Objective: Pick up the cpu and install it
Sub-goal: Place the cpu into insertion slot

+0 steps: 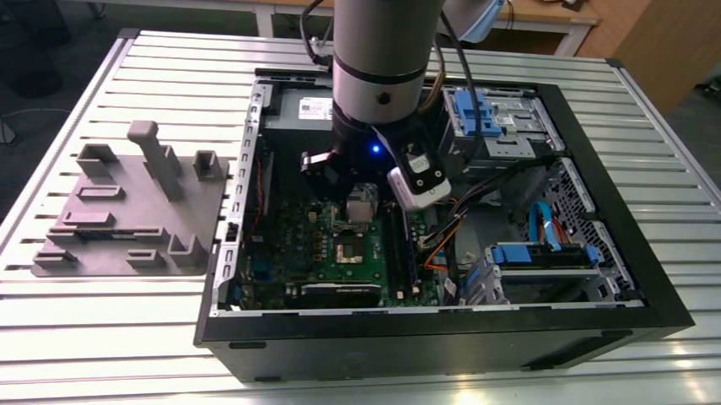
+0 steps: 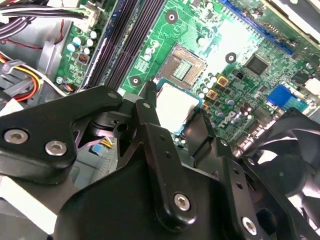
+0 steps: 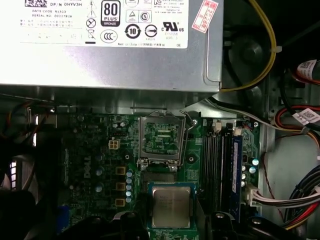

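Consult the exterior view for the overall layout. The arm (image 1: 383, 59) stands over the open computer case (image 1: 451, 337), which lies on the slatted counter (image 1: 113, 337). A grey fixture tray (image 1: 124, 211) sits on the counter outside the case, well apart from the gripper (image 2: 175, 111), toward the exterior view's left.

Consult the second wrist view for the grasp. The gripper is closed on the cpu (image 2: 172, 102), with one of its black fingers (image 2: 150, 117) against each of two opposite edges. A black fan (image 2: 295, 165) lies near the gripper to one side.

Consult the first wrist view for alignment. The cpu is held above the green motherboard (image 3: 95, 150), and the open socket (image 3: 161, 137) lies just beyond the gripper. The cpu is square, so you find no long axis. Its silver metal top faces the wrist cameras, and its edges run parallel to the socket's edges. Beyond the socket from the gripper stands the grey power supply box (image 3: 125, 65). It carries a white printed label (image 3: 100, 22) and a red-and-white sticker (image 3: 206, 15). The memory slots (image 3: 220, 160) run beside the socket.
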Robot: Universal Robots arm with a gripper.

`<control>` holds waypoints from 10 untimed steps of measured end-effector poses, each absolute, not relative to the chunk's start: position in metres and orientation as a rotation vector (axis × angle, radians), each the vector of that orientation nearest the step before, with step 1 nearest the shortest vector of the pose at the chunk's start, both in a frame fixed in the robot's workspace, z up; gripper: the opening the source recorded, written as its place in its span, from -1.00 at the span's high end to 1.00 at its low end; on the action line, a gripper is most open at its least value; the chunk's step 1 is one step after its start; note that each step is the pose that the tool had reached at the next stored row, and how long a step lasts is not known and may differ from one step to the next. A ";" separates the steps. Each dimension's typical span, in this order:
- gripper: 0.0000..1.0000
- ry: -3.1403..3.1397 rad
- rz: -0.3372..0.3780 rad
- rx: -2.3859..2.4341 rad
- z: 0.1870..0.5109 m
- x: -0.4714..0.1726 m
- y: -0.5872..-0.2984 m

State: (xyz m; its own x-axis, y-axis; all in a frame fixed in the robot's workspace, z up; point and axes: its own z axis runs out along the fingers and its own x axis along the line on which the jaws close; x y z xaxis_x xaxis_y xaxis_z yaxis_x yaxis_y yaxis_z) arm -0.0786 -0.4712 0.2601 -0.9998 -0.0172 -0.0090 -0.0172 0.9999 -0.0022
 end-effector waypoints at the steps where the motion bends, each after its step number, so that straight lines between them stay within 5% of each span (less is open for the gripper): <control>1: 0.06 3.133 -0.004 -0.027 0.260 -0.079 -0.471; 10: 0.06 3.133 -0.003 -0.027 0.259 -0.079 -0.471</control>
State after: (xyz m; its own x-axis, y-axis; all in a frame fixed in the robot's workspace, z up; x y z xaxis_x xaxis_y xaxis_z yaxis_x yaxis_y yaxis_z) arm -0.0786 -0.4712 0.2594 -0.9998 -0.0172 -0.0090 -0.0172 0.9999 -0.0022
